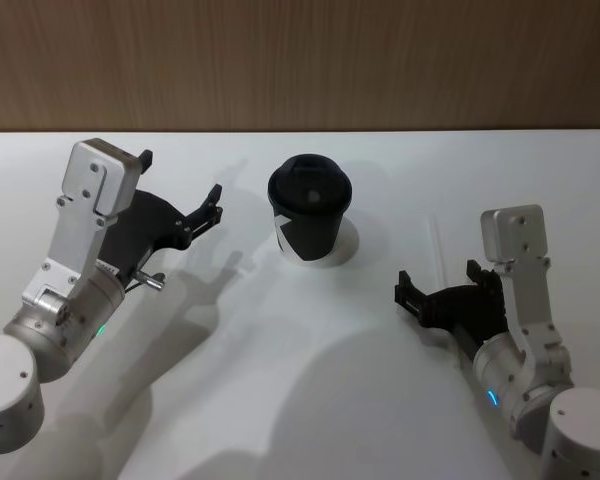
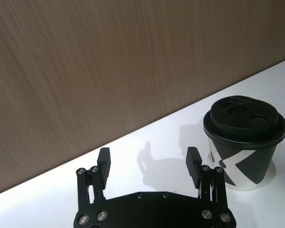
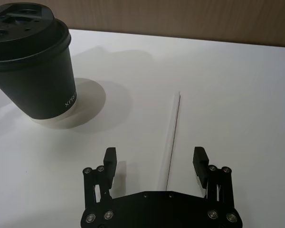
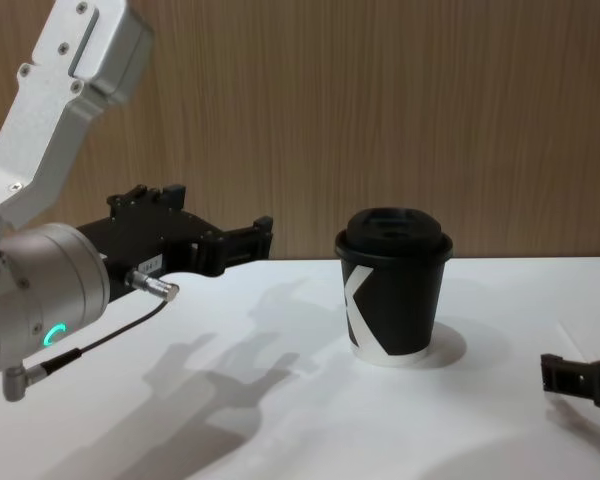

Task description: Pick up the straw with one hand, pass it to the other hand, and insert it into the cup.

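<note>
The right pincer (image 3: 155, 156), spread astride the straw (image 3: 172, 128), is best centred and lowered flat; the left pincer (image 2: 148, 159), likewise spread, is parked.

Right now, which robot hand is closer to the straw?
The right gripper: the straw lies on the table right in front of it. The left gripper is on the other side of the cup, away from the straw.

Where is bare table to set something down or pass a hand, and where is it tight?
Free: the front of the table between both arms, before the cup; also between cup and left gripper. Crowded: around the right gripper, jaws open astride the straw.
</note>
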